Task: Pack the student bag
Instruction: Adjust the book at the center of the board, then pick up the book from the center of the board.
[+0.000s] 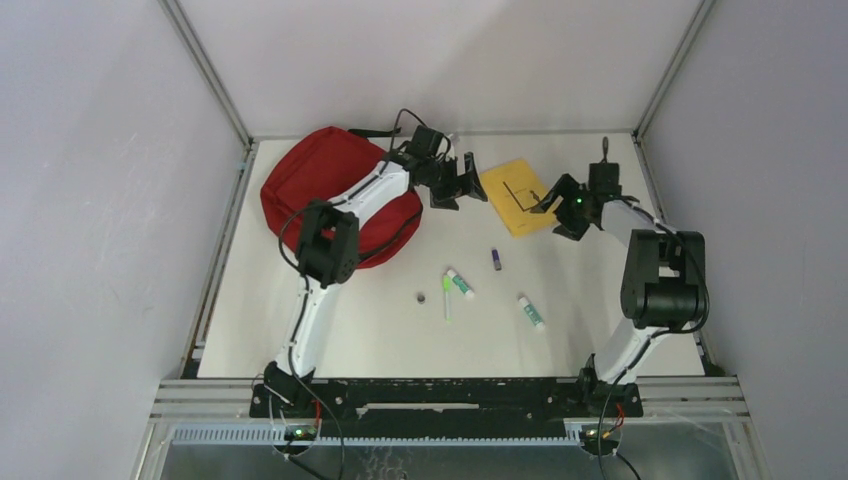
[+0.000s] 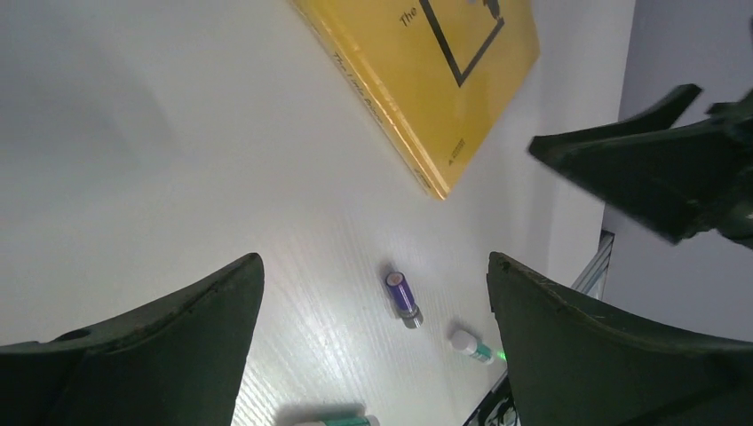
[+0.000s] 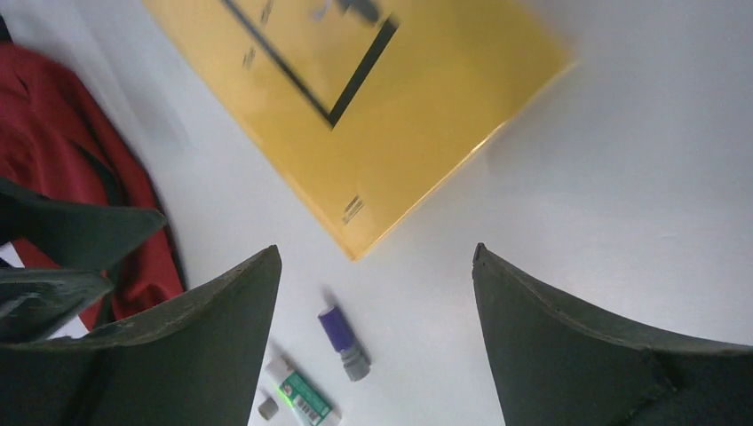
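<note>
each arm is built from white tubular links joined by bulky black joint housings.

left arm (image 1: pixel 310 320): the white lower link is fixed to a black base bracket (image 1: pixel 278 393). above it come a large black left elbow housing (image 1: pixel 328 243) and a white forearm shell. a thin black cable (image 1: pixel 287 222) loops outside the elbow. red and black leads (image 1: pixel 318 412) sit at the base.

right arm (image 1: pixel 625 352): same construction, with a black right elbow housing (image 1: pixel 662 275) and a small green indicator light (image 1: pixel 579 199) on the black wrist.

left gripper (image 2: pixel 373 266) and right gripper (image 3: pixel 377 253): both matte black. the fingers (image 3: pixel 586 328) are broad wedges tapering to a point, with slightly rough edges.
</note>
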You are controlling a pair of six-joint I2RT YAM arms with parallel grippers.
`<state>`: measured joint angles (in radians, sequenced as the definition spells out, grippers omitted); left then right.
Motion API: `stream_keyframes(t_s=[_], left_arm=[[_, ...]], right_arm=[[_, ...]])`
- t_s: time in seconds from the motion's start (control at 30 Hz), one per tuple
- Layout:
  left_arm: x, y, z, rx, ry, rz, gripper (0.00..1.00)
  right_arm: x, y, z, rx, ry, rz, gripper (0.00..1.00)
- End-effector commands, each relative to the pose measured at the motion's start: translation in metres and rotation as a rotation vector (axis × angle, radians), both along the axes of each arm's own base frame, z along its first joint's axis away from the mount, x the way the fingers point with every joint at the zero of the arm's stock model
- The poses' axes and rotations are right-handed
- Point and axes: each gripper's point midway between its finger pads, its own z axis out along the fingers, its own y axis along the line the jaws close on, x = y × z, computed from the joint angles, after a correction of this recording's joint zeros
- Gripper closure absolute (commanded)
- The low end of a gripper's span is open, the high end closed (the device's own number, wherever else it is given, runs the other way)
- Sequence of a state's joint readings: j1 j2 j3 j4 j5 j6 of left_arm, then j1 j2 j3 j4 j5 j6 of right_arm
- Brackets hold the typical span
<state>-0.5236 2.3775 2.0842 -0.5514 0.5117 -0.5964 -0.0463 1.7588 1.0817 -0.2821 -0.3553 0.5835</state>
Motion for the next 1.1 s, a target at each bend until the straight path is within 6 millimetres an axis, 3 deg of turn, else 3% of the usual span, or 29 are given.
stream_keyframes(t_s=[0.0,0.13,0.2,0.37,0.5,0.7,0.87,0.97,1.07], left_arm=[[0.02,-0.011,0.015,-0.051,-0.023,0.05,0.02],[0.035,-0.011,0.006,-0.036,-0.033,0.13,0.03],[0.038,-0.013,0.002,-0.041,-0.019,0.139,0.02],[0.041,-0.005,-0.019,0.015,0.033,0.196,0.01],[0.04,-0.005,-0.024,0.02,0.048,0.205,0.01],[0.038,-0.012,-0.036,-0.008,0.091,0.173,0.02],[0.036,-0.012,-0.044,-0.035,0.129,0.165,0.03],[0.036,-0.01,-0.046,-0.074,0.138,0.164,0.03],[0.034,-0.007,-0.049,-0.101,0.155,0.143,0.03]], right_arm=[[0.035,-0.042,0.032,-0.074,-0.145,-0.07,0.12],[0.072,-0.068,0.02,-0.081,-0.112,-0.118,0.12],[0.093,-0.072,0.018,-0.064,-0.082,-0.119,0.11],[0.113,-0.062,-0.015,-0.041,0.04,-0.086,0.11],[0.108,-0.043,-0.029,-0.016,0.129,-0.045,0.13],[0.076,0.018,-0.023,0.11,0.09,0.055,0.13],[0.061,0.044,-0.019,0.181,0.059,0.083,0.15],[0.053,0.062,-0.028,0.16,0.076,0.135,0.18],[0.047,0.067,-0.037,0.155,0.091,0.146,0.2]])
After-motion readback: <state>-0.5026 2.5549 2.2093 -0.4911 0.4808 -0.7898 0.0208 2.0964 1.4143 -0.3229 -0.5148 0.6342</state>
